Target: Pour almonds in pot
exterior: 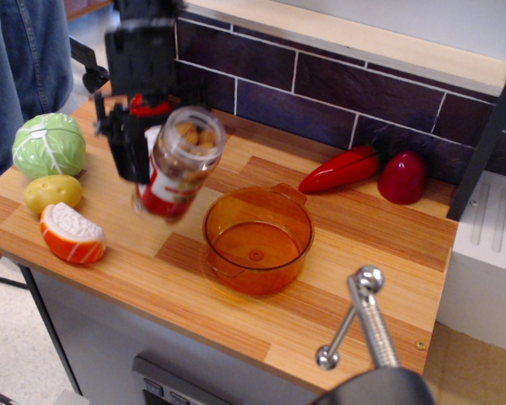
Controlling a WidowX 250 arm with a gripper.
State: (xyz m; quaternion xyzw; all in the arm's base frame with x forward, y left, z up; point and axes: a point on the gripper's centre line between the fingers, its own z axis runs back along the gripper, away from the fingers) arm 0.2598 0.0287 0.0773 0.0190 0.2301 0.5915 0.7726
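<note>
fingers (152,152): black, closed around the jar's middle from its left side; image blurred here, fingertips hard to separate
jar (175,162): clear, red and white label; held off the counter, tilted with its mouth up and to the right, toward the pot side
almonds (194,135): tan-brown, seen through the upper part of the jar, inside the glass; none seen outside it
pot (258,239): translucent orange, upright on the counter; below and right of the fingers, near but apart from the jar; inside looks bare
counter (363,245): wood planks; carries everything else
cabbage (49,144): green, left of the fingers, near the counter's left edge
potato (53,192): yellow, below-left of the fingers, just under the cabbage
orange slice toy (72,234): below the potato, touching or nearly so, cannot tell which
red peppers: long one (341,171) and round one (402,177), far right of the fingers, beside each other by the tiled wall
</note>
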